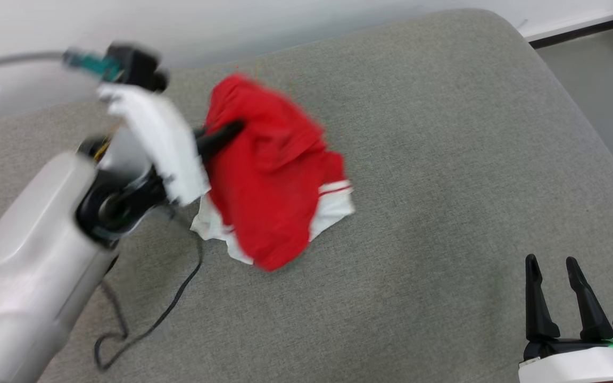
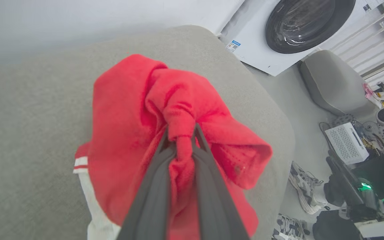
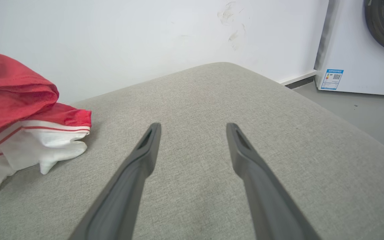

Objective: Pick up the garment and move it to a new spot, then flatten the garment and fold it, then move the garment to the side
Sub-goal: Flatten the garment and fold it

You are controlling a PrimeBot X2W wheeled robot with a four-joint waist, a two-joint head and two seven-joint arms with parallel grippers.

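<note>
**Condition.** My left pincer [image 2: 182,133] is clamped on a narrow twist of red cloth near the top of the T-shirt [image 2: 128,116]. The rest of the shirt hangs bunched below the grip. In the right wrist view, its white sleeve [image 3: 42,146] rests on the grey cushion [image 3: 212,100]. My right pincer [image 3: 193,128] stands with its fingers apart, holds nothing, and is well apart from the shirt.

**Hazards, as I judge them.**

1. Slip. The grip takes only a small gathered fold. If the sleeve drags across the cushion fabric during the carry, the friction could pull the twist out from between the fingers.
2. Partial hold. The pincer may have only one layer. The shirt could then unroll and drop early.
3. Snag. A black cable [image 1: 179,298] lies on the cushion just beside the shirt's lower edge and under my left arm. A low sweep could catch it.
4. Bad landing. Released in this bunched state, the shirt would come down crumpled and need more flattening.
5. Overshoot. The cushion's edge rounds off towards the floor [image 2: 308,133], so a placement too near that edge could let the cloth slide off.
</note>
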